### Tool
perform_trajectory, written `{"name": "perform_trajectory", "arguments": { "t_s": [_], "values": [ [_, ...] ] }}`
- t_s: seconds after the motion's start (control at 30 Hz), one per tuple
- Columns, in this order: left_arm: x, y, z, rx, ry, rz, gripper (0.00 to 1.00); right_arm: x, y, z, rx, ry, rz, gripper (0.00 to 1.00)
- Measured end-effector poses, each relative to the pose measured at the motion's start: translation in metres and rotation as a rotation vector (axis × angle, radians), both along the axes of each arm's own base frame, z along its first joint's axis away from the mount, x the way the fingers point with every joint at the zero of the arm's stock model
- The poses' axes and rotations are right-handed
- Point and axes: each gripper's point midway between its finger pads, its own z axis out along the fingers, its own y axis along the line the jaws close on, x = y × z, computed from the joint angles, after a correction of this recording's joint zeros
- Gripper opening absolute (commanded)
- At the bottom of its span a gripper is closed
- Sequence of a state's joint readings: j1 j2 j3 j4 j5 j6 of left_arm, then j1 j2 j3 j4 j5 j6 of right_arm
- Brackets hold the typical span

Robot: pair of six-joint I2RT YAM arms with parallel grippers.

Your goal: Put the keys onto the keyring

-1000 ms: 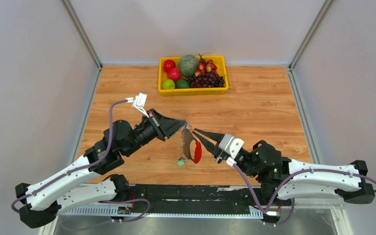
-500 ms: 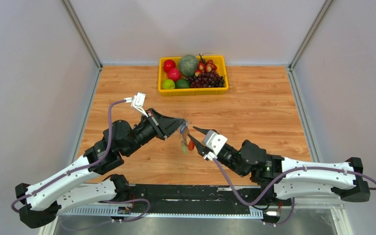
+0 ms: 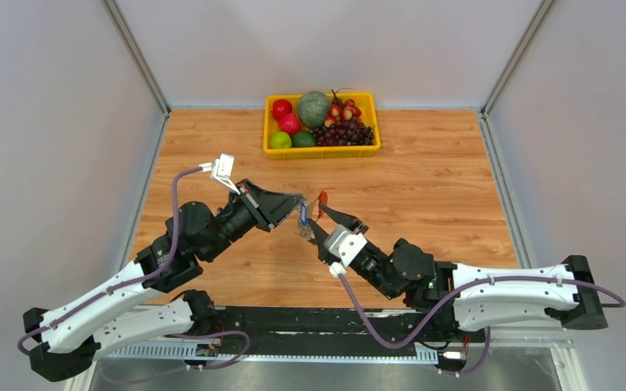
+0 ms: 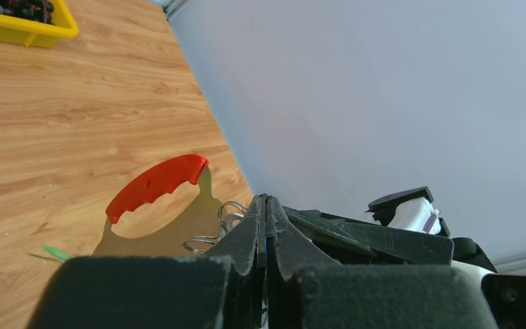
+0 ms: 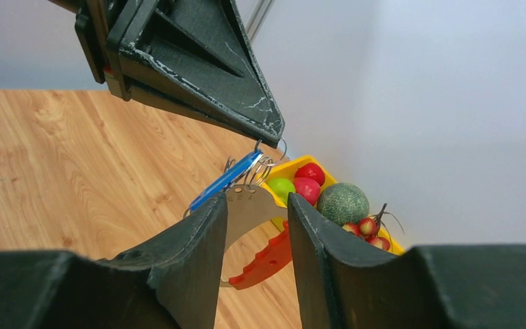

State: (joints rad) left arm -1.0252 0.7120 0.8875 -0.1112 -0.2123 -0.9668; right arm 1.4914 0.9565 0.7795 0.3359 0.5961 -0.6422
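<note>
– How do the fingers of the left gripper (image 4: 266, 200) stand?
– They are pressed flat together with the tips pointing up, and no gap shows between them.
– And the keyring (image 4: 227, 211)?
– Its thin silver loops sit right against the left side of the tips. Whether they are pinched is hidden.
– What is beside it?
– The red key (image 4: 156, 185). Its ridged red head arches over a flat metal plate with a big hole, just left of the loops.
– Anything else?
– A wooden table (image 4: 75, 103) with the green head of another key hanging above it, a yellow bin (image 4: 27, 33) at the far corner, and a pale wall (image 4: 383, 89) on the right.
</note>
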Motion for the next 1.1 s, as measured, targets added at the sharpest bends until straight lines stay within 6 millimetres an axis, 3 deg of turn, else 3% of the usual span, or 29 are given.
{"name": "perform_trajectory", "arguments": {
  "t_s": [0.33, 1.1],
  "values": [
    [0.000, 0.002, 0.001, -0.004, -0.002, 0.007, 0.00, 0.008, 0.008, -0.008, -0.027, -0.066, -0.060, 0.43],
    [-0.001, 0.005, 0.005, -0.016, -0.008, 0.006, 0.00, 0.013, 0.016, 0.005, 0.025, -0.126, -0.109, 0.33]
  ]
}}
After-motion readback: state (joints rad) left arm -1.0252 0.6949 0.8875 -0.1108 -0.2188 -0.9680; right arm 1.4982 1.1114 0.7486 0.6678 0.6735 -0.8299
